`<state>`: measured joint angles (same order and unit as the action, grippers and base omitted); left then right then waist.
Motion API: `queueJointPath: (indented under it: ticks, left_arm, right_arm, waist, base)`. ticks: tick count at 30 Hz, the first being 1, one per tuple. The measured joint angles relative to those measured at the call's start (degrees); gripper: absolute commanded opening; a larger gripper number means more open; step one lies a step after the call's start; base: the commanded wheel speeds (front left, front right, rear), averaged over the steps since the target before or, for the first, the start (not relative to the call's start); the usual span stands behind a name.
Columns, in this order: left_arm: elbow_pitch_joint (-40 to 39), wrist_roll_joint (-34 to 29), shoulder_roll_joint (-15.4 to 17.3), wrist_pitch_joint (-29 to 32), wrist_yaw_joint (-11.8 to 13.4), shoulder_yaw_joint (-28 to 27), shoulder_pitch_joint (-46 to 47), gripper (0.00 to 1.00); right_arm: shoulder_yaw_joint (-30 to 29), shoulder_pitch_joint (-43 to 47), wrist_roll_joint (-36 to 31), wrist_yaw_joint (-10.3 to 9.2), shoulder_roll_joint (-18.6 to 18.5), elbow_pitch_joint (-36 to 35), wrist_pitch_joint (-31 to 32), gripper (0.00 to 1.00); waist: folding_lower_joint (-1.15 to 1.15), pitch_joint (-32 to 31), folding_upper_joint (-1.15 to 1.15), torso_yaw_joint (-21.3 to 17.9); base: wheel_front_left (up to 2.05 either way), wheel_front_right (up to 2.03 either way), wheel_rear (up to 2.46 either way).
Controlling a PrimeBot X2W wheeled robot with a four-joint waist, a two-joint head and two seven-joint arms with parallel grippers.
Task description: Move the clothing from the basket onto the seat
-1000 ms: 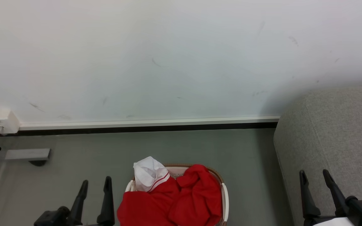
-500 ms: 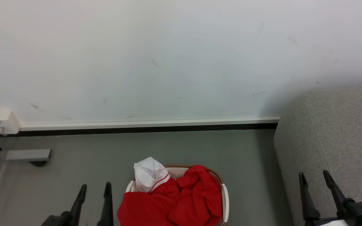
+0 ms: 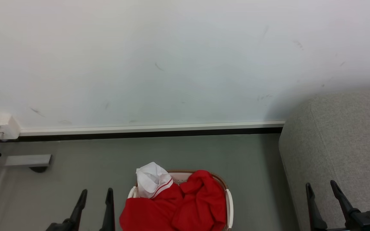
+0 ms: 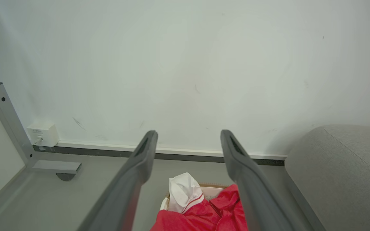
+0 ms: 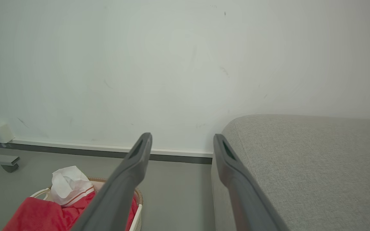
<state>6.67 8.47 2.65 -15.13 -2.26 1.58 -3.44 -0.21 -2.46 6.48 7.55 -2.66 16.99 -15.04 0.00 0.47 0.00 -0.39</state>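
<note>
Left gripper (image 3: 96,191) and right gripper (image 3: 320,183) about as high as a second ago, both spread; clothing (image 3: 185,208) in basket (image 3: 229,205) beside seat (image 3: 342,141).

Likely a test room dressed as a home: grey sofa (image 3: 342,144) and laundry basket (image 3: 229,205) are set on bare grey floor (image 3: 172,150) by a scuffed white wall (image 3: 172,64). A metal frame (image 4: 8,125) and a wall box (image 3: 0,125) are seen at left.

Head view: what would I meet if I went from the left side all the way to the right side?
First the white wall box → left gripper → clothing heaped in the basket → seat.
</note>
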Motion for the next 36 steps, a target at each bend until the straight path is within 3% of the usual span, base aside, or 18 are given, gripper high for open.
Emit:
queueJointPath:
  ticks: [25,36]
  left_arm:
    - [0.8,0.7,0.0,0.0,-0.8,0.4,0.0,1.00]
    - [4.6,-0.4,0.1,0.0,-1.5,2.2,5.6,1.00]
  right_arm:
    - [0.3,-0.5,0.2,0.00,0.0,0.0,0.0,1.00]
    - [0.3,-4.0,0.4,0.00,-0.1,-2.6,0.0,1.00]
  waist:
    - [0.00,1.4,0.00,-2.4]
    - [0.00,8.6,0.00,-5.6]
  base:
    - [0.00,0.00,0.00]
    - [0.00,0.00,0.00]
